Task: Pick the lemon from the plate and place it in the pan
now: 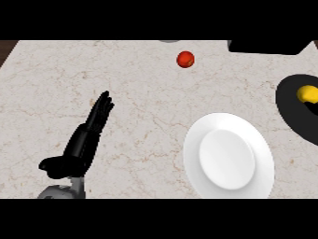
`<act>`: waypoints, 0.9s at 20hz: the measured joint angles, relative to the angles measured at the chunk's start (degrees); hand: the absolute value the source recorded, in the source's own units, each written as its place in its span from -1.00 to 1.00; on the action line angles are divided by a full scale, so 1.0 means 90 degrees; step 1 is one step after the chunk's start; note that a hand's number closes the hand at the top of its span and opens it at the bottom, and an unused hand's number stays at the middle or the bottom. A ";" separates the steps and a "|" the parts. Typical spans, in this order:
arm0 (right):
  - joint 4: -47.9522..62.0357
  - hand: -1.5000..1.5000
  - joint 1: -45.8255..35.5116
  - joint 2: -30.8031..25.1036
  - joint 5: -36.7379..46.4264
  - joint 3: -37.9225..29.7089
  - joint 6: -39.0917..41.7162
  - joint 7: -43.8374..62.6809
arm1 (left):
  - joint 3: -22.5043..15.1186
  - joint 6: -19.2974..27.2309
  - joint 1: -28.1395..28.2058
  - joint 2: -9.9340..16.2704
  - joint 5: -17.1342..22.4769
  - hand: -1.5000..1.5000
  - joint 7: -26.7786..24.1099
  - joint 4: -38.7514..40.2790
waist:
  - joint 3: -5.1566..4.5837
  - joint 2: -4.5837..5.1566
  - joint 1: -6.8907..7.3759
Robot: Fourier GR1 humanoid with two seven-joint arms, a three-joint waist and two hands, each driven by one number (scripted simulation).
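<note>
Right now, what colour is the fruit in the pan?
Yellow. The lemon sits in the black pan, clearest in the head view.

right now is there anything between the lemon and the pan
No. The lemon already lies inside the black pan at the right edge, and the white plate is bare. The left hand rests open over the counter, far to the left. The right hand is at the right edge, by the lemon.

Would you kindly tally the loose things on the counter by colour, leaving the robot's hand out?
Yellow: 1, the lemon lying in the pan.
Red: 1, the round fruit.
White: 1, the plate.
Black: 2, the pan and the box at the back.
Grey: 1, the thing at the back edge.
Total: 6.
</note>
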 measured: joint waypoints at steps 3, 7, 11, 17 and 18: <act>0.0414 -1.00 -0.0238 -0.0030 -0.0108 -0.0048 0.0528 -0.0128 | 0.0017 -0.0008 -0.0033 -0.0020 -0.0004 0.00 -0.0080 0.0095 | 0.0005 0.0012 0.0020; 0.0651 -1.00 -0.0362 -0.0028 -0.0382 -0.0299 0.0651 -0.0623 | 0.0117 -0.0037 -0.0159 0.0022 0.0037 0.00 -0.0032 0.0128 | 0.0017 0.0028 0.0028; 0.0600 -1.00 -0.0454 0.0011 -0.0921 -0.0795 0.0580 -0.1268 | 0.0093 -0.0002 -0.0049 -0.0017 0.0001 0.00 -0.0125 0.0153 | 0.0019 0.0010 -0.0008; 0.0702 -1.00 -0.0338 -0.0278 -0.1755 -0.1507 0.1210 -0.2020 | 0.0147 0.0013 0.0031 -0.0016 0.0009 0.00 -0.0133 0.0157 | 0.0004 -0.0044 -0.0145; 0.0735 -1.00 -0.0328 -0.0343 -0.1879 -0.1601 0.1364 -0.2069 | 0.0127 0.0025 0.0064 -0.0019 -0.0012 0.00 -0.0120 0.0103 | 0.0003 -0.0055 -0.0160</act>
